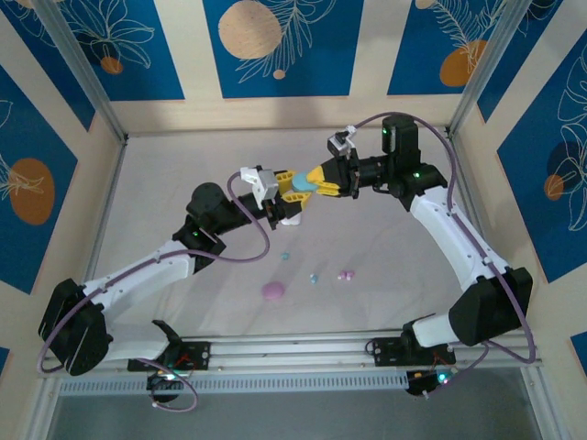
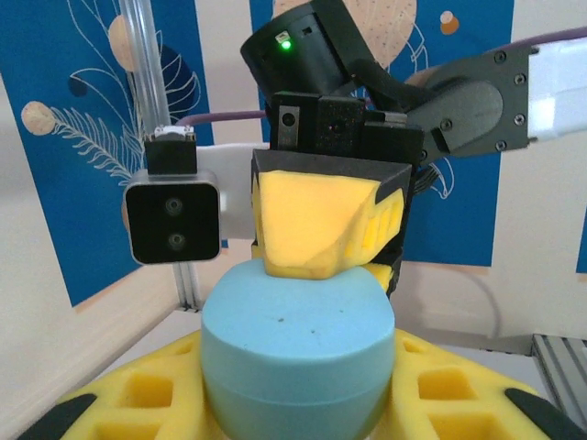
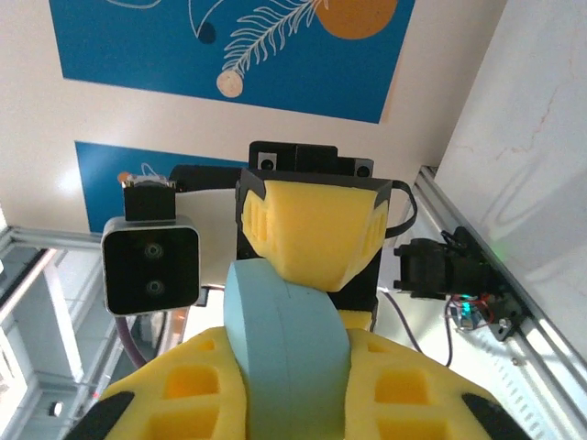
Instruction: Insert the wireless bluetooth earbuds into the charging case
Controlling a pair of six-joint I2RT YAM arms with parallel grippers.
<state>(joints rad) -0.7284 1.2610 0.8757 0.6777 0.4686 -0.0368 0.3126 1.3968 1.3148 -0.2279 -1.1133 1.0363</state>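
The left claw (image 1: 290,196) and the right claw (image 1: 317,182) meet above the bench (image 1: 183,165), each clamped from its own side on the teal charging case (image 1: 299,186). The wireless bluetooth earbuds (image 1: 314,277) lie loose on the bench nearer the arm bases, two teal bits and a pink pair (image 1: 346,274). They are near a pink charging case (image 1: 273,291).

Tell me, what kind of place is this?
Probably a robot testing booth: a white table, walls with blue leaf posters, a metal frame, and a left arm and right arm bolted at the near edge.
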